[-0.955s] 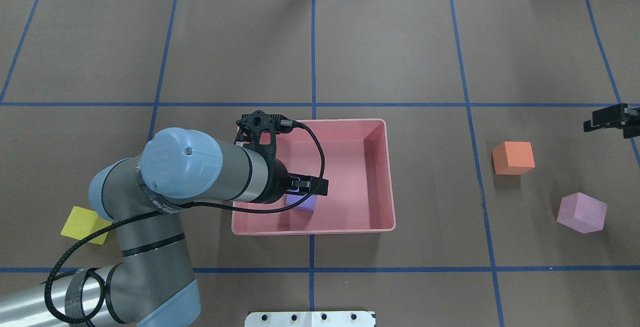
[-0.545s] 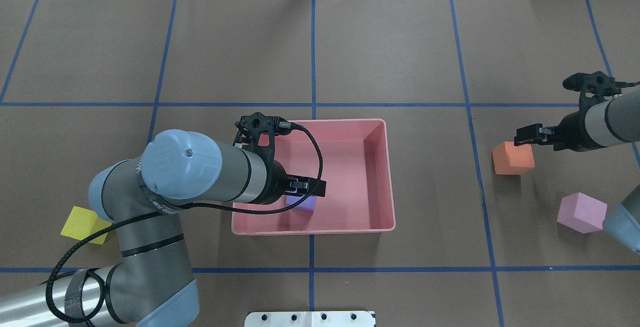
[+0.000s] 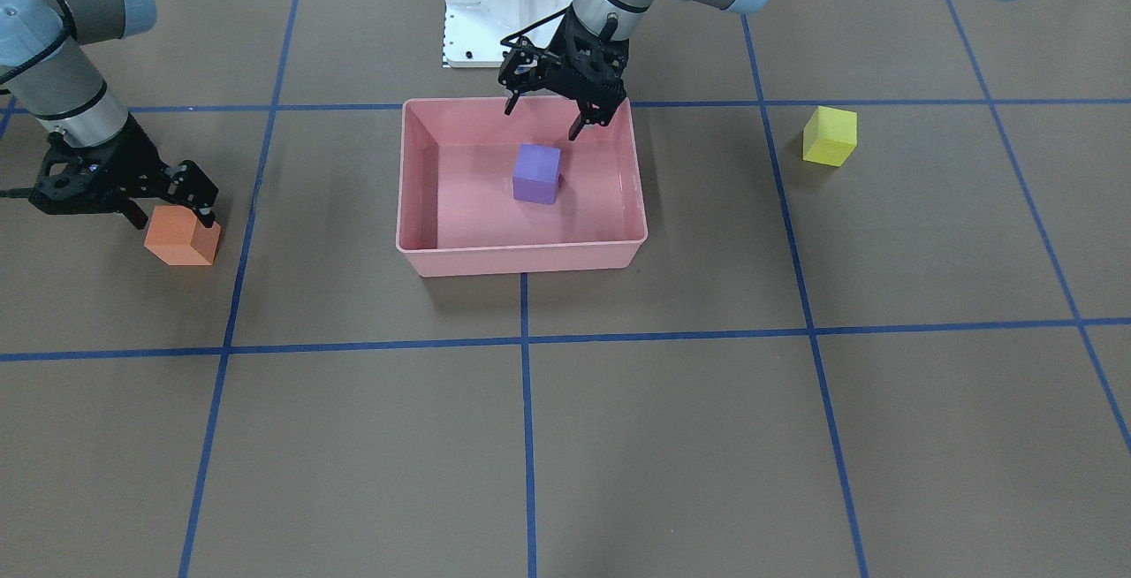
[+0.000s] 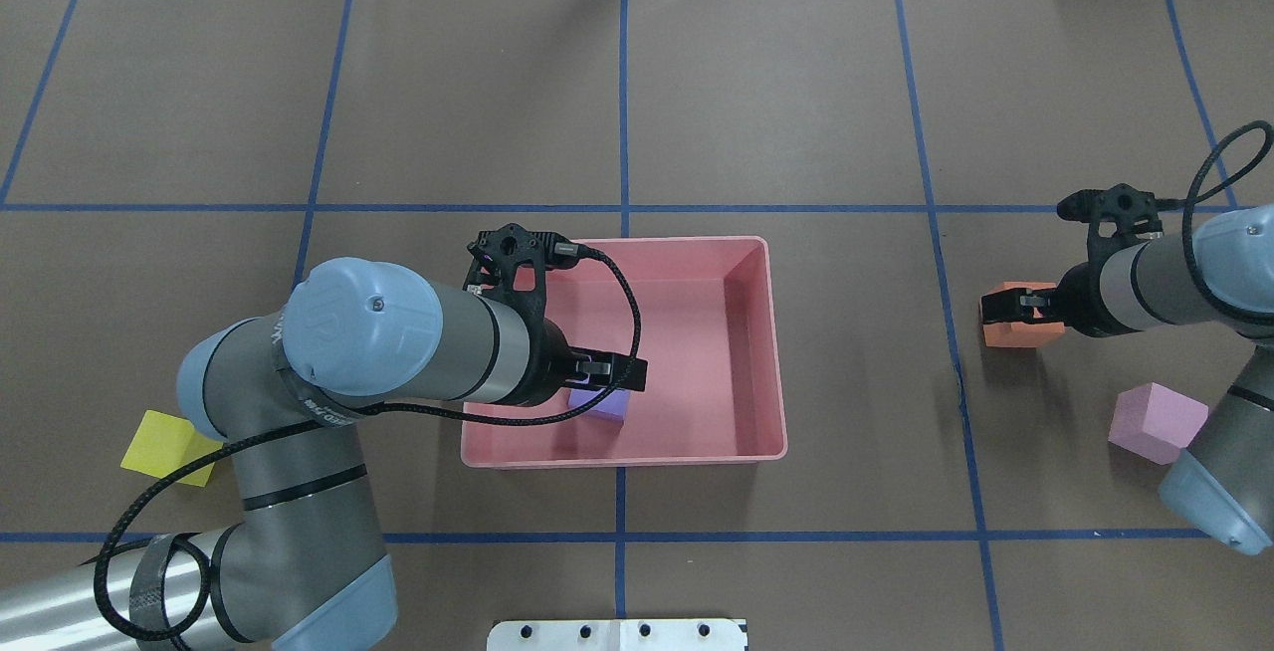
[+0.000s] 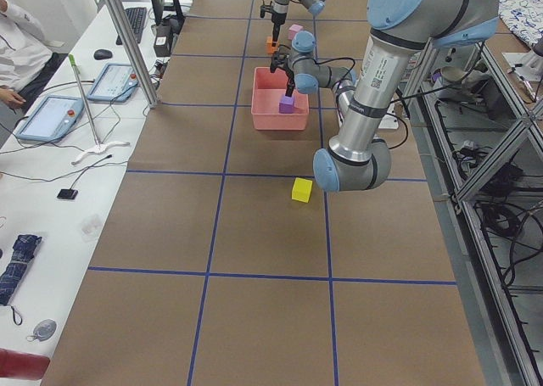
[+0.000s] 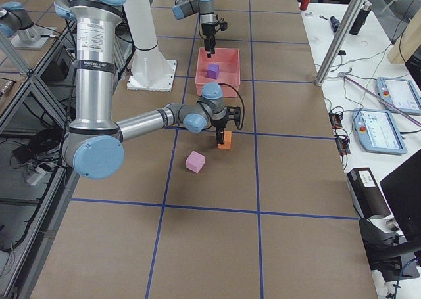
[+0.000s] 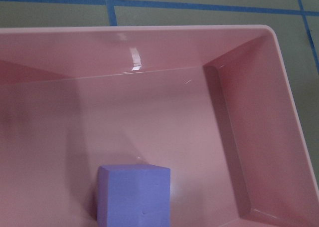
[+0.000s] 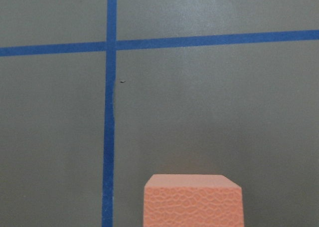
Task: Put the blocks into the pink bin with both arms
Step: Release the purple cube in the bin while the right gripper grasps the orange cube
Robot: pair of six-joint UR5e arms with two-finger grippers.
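Brown paper (image 4: 796,84), glossy tub (image 4: 687,352), pebbled cube (image 8: 193,202)

Glossy plastic pink bin (image 7: 259,112); pebbled matt orange block (image 8: 193,202).

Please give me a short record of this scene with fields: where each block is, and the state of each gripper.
in bin: purple block, on the floor of the pink bin
on table: orange block, yellow block, light pink block
left gripper: open, above the purple block, not touching it
right gripper: open, low over the orange block
blocks outside bin: three
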